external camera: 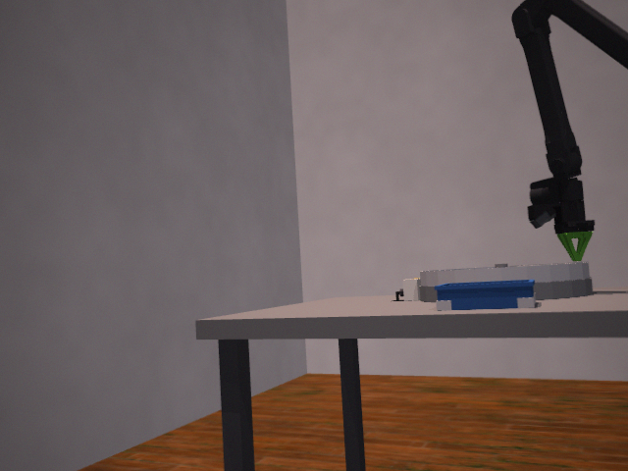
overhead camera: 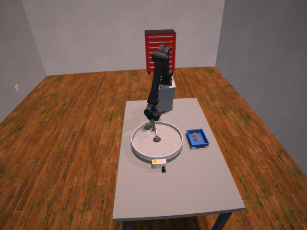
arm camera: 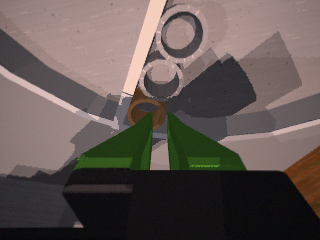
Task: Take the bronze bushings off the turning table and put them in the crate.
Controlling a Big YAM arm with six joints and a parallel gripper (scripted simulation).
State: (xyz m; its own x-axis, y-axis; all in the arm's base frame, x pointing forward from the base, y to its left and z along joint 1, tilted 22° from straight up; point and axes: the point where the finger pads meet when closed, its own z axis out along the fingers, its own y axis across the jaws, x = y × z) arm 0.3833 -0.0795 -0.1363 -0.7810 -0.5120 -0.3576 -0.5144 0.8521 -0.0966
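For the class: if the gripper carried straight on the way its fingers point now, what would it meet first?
Probably the bronze bushing: the gripper points down at the turning table, its tips already at the bushing's rim. Two steel bushings lie beyond. Whether it already touches is unclear.
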